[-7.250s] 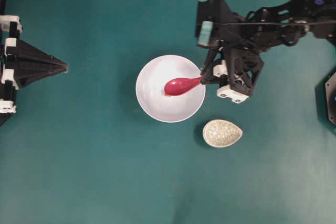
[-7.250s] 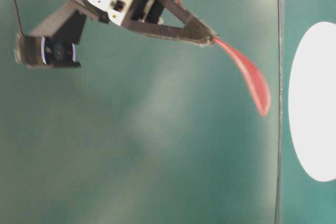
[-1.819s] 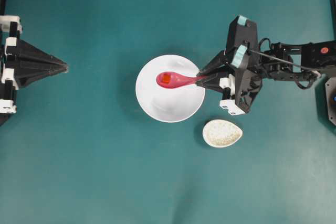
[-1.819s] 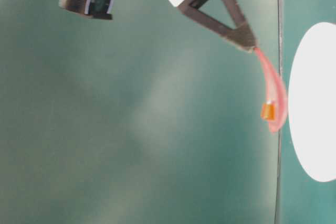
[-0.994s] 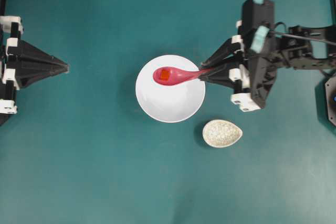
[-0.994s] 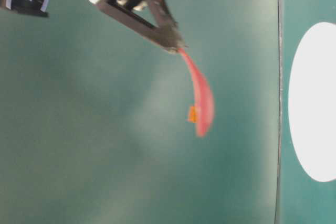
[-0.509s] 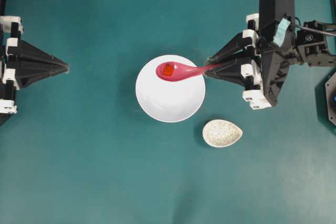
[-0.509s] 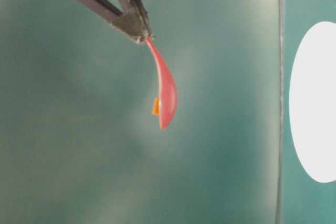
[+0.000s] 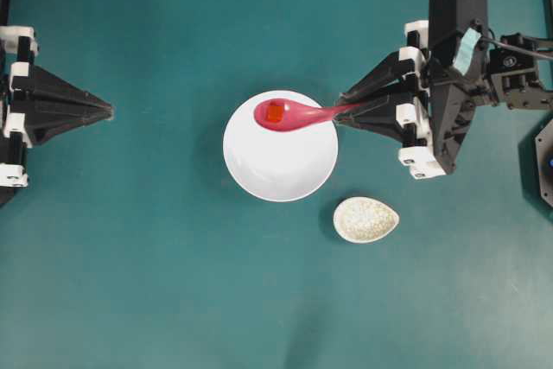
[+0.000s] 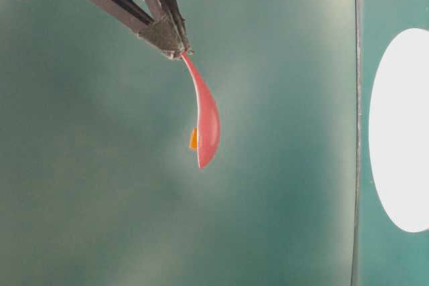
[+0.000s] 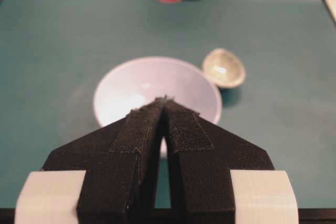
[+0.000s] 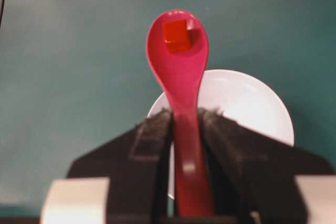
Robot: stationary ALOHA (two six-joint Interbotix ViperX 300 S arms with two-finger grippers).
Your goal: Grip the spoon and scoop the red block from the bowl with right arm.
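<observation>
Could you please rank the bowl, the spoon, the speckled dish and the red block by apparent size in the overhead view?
1. bowl
2. spoon, raised nearer the camera, so somewhat flattered
3. speckled dish
4. red block

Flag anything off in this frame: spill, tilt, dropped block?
Nothing stands out. The red block sits in the spoon, which the right tool clamps by the handle, above the bowl. No spill; the speckled dish lies beside the bowl.
</observation>
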